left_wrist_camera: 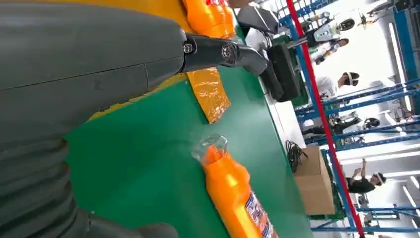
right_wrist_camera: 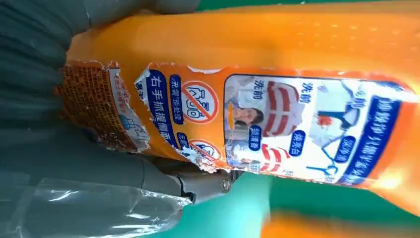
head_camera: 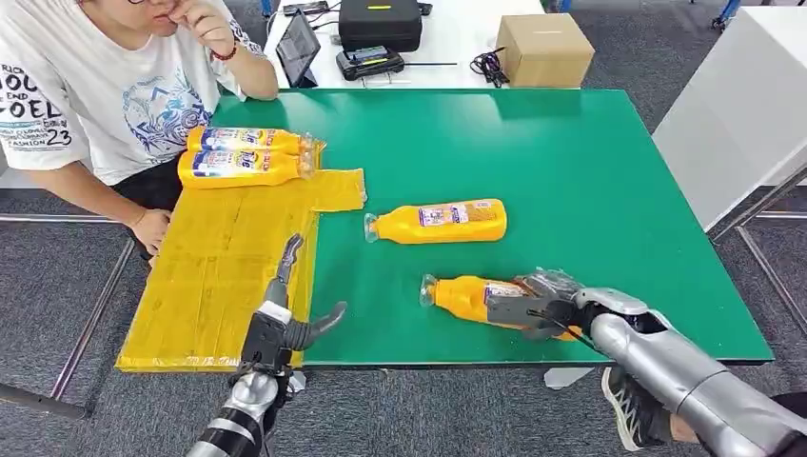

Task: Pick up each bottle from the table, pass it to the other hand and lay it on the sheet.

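Four orange bottles with clear caps are in view. Two lie side by side (head_camera: 247,155) at the far end of the yellow sheet (head_camera: 219,276). A third bottle (head_camera: 436,222) (left_wrist_camera: 233,193) lies on its side mid-table on the green top. The nearest bottle (head_camera: 462,295) (right_wrist_camera: 277,99) lies close to the front edge, cap pointing left, and my right hand (head_camera: 538,305) is wrapped around its body, thumb (right_wrist_camera: 163,183) on one side. My left hand (head_camera: 290,314) hovers at the sheet's front right edge, its fingers (left_wrist_camera: 223,52) spread and holding nothing.
A person sits at the table's far left, one hand (head_camera: 150,228) at the sheet's edge. Behind the green table (head_camera: 590,171) a white table carries a cardboard box (head_camera: 544,48), a black case (head_camera: 381,24) and a tablet (head_camera: 297,46). White furniture (head_camera: 742,114) stands right.
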